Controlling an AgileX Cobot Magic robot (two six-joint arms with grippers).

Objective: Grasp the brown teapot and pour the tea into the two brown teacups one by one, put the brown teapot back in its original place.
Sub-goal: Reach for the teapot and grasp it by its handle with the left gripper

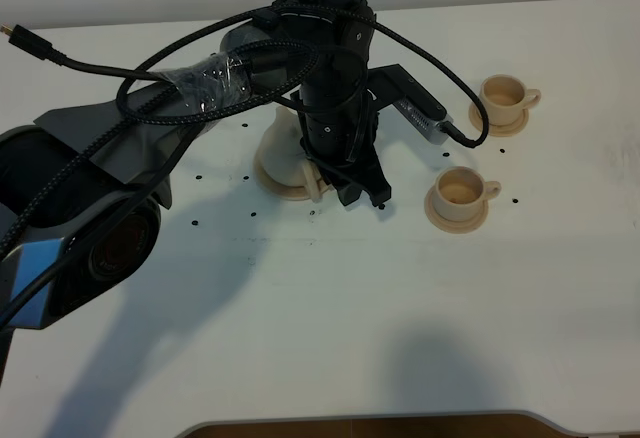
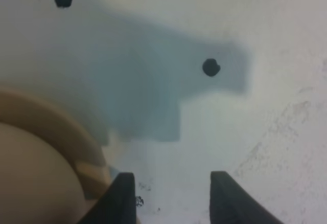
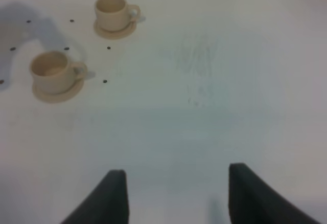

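Two brown teacups: far cup (image 1: pixel 505 91) and near cup (image 1: pixel 460 190), each on its own saucer, right of the brown teapot (image 1: pixel 280 148). Teapot sits on wide saucer (image 1: pixel 272 186), mostly hidden under left arm. Left gripper (image 2: pixel 172 183) jaws apart, empty, just beside pot. Right gripper (image 3: pixel 176 193) likewise spread, empty, well apart from the cups.

Looked like robotics lab test bench. Plain white table (image 1: pixel 300 338) bare, marked with small black dots (image 1: pixel 194 223) near centre of frame. Black robot arm (image 1: pixel 335 108) in upper middle, cable bundle (image 1: pixel 212 80) wrapped in clear tape at upper left. Tan cups (image 1: pixel 462 190) laid out as props at right.
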